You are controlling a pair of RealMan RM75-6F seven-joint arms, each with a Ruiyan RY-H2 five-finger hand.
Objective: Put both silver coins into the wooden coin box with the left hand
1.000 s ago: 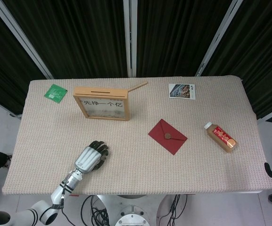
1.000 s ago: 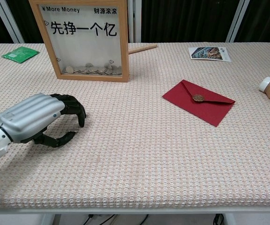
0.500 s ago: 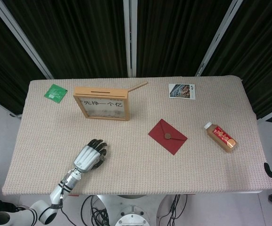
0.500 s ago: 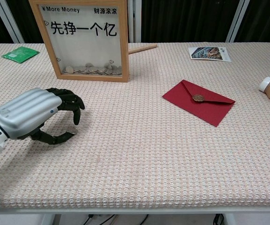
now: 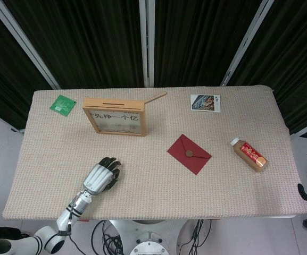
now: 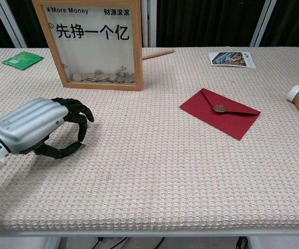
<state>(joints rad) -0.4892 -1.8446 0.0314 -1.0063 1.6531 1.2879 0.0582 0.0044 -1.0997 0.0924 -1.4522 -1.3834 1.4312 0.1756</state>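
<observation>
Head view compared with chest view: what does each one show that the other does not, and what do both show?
Only the head view shows the slot in the top of the wooden coin box and the whole drink bottle. Only the chest view shows the coins lying inside the box. Both show the left hand with curled fingers, the red envelope, the green packet, the postcard and the wooden stick.

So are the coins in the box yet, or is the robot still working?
No loose silver coins show on the table, and a pile of coins lies at the bottom of the wooden box, but the robot is still working. I cannot tell which ones are new. The left hand has its fingers curled with a small coin at their tips. That coin still has to go into the box.
</observation>
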